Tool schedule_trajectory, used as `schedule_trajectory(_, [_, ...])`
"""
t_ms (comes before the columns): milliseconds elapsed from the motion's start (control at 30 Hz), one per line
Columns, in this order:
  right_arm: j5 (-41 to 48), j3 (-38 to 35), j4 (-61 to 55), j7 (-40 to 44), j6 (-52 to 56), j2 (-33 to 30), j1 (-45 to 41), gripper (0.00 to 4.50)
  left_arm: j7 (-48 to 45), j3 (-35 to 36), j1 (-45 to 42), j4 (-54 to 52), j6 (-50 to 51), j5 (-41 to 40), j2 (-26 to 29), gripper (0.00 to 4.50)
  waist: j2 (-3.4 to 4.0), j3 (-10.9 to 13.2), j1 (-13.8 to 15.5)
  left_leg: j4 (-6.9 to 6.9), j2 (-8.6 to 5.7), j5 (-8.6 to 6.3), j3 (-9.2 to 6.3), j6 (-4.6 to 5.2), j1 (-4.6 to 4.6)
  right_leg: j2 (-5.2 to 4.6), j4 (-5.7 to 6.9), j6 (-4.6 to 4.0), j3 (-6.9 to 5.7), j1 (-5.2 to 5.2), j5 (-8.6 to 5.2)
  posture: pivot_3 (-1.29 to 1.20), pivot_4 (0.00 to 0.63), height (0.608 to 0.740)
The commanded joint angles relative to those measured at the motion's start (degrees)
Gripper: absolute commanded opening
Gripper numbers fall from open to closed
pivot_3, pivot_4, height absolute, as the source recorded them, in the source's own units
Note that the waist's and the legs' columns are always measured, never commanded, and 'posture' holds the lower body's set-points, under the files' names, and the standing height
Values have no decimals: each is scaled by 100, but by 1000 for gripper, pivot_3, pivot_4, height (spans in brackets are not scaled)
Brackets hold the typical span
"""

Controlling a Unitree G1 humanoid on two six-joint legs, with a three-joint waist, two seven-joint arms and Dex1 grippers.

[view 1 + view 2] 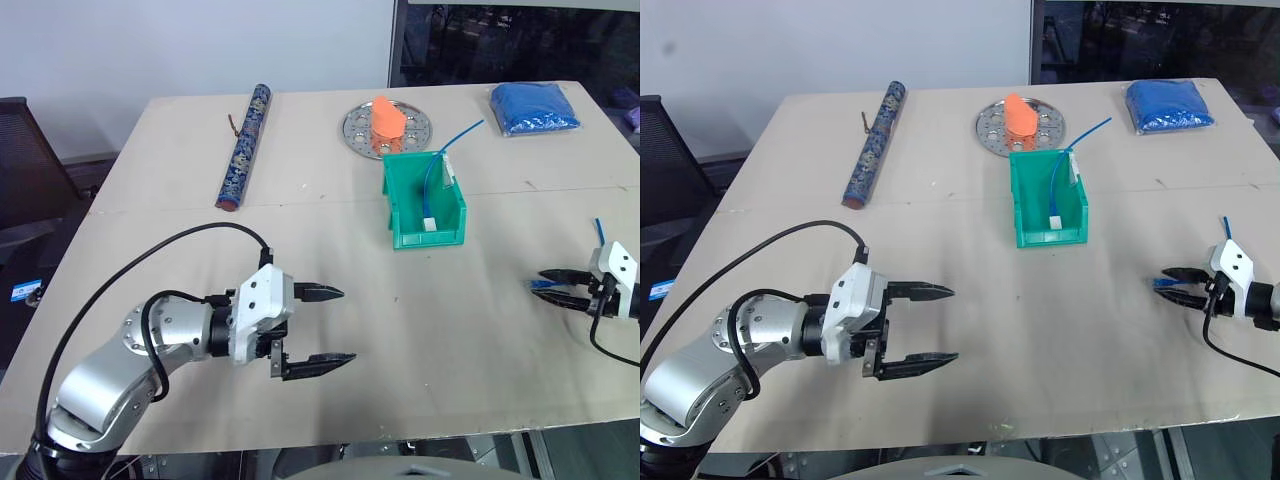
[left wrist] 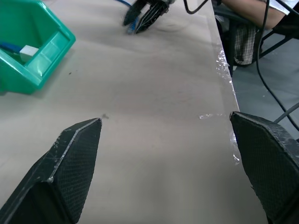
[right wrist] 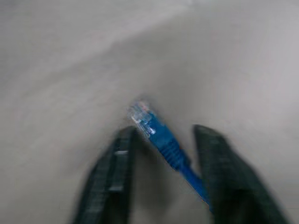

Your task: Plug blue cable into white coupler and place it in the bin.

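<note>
left gripper (image 1: 315, 325): jaws spread wide, nothing between them; hovering over bare table (image 1: 450, 330) near the front edge, pointing across toward the robot's right.
right gripper (image 1: 540, 283): low over the table at its far right side, pointing back toward the left gripper; wrist view blurred, cannot tell whether clamped.
blue cable (image 3: 161, 135): clear plug and blue boot lying in the gap of the right gripper; thin tail showing just behind that hand.
between the grippers: open tabletop, nothing in the way.
bin (image 1: 395, 200): green, behind and between the two grippers, well apart from both, lowered lip facing the robot.
white coupler (image 1: 432, 222): inside the bin by the front lip, at the end of a longer blue cable (image 1: 455, 137) whose straight tail sticks out over the back wall.
perforated metal plate (image 1: 355, 130): just behind the bin, orange object (image 1: 388, 118) on it.
blue textured bundle (image 1: 535, 108): far right corner.
patterned tube (image 1: 243, 145): lying far left, well apart from the rest.
</note>
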Motion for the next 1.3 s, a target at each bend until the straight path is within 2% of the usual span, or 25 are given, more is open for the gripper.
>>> schedule_trajectory(33, [-117,119,-42,99,-59,14,-12,68,66,90,-107,-12,-155,87,-52,4500,-1,0,-1,1,0,0,1,0,0,0,0,0,1,0,1,0,150,740])
schedule_trajectory(233, [-48,606,-1907,-47,680,253,290,68,-5,34,-190,309,-325,383,-25,4500,0,0,-13,11,22,-1,23,0,1,28,1,-6,22,-5,19,0,150,740])
schedule_trajectory(367, [294,1079,-3457,-525,1885,796,427,68,-118,-2,-283,490,-410,550,23,4500,-1,0,0,10,38,-1,32,-4,-15,46,11,-12,32,-31,22,0,150,740])
schedule_trajectory(433, [125,1371,-3902,-825,2111,1077,399,68,-168,11,-308,538,-420,590,35,4500,0,0,7,11,43,-2,30,-8,-25,50,11,-13,29,-41,23,0,150,740])
schedule_trajectory(567, [-494,1973,-4014,-1503,2506,1576,-23,68,-237,-29,-381,621,-464,701,36,4500,-1,0,2,24,42,-4,34,-11,-34,51,9,-13,32,-46,24,0,150,740])
schedule_trajectory(767, [-625,2281,-3721,-1568,2690,1950,-680,68,-206,-218,-511,705,-403,870,-8,4500,-3,1,3,32,43,-4,42,-12,-32,61,8,-15,42,-46,43,0,150,740])
schedule_trajectory(867, [-747,2473,-3724,-1204,2301,1772,-764,1117,-335,-606,-835,996,-429,1140,-35,4500,-3,1,22,34,44,-4,41,-12,-33,62,8,-14,38,-45,44,0,150,740])
schedule_trajectory(967, [-640,2354,-3827,-1144,2235,1708,-789,2514,-346,-1029,-1244,1308,-460,1457,-180,4500,-4,1,8,42,43,-4,42,-12,-36,63,7,-9,39,-45,48,0,150,740])
schedule_trajectory(1033, [-344,2029,-4103,-1205,2405,1641,-687,3461,-322,-1360,-1568,1581,-463,1691,-368,4500,-4,2,-2,43,43,-4,44,-12,-37,64,7,-7,41,-45,49,0,150,740])
schedule_trajectory(1067, [-136,1809,-4279,-1257,2491,1617,-571,4133,-317,-1519,-1731,1737,-453,1793,-485,4500,-4,2,1,43,43,-4,43,-12,-37,64,8,-7,41,-46,50,0,150,740])
schedule_trajectory(1100, [67,1598,-4470,-1314,2619,1588,-420,4427,-334,-1674,-1883,1908,-490,1918,-589,4500,-4,2,9,43,43,-4,42,-12,-37,64,9,-6,40,-47,50,0,150,740])
schedule_trajectory(1300, [1016,561,-5510,-1833,3103,1664,1017,4427,-573,-2218,-2726,3266,-1072,2398,-1360,4500,-12,-1,79,44,43,-5,18,-12,-48,63,5,-4,22,-46,51,0,150,740])
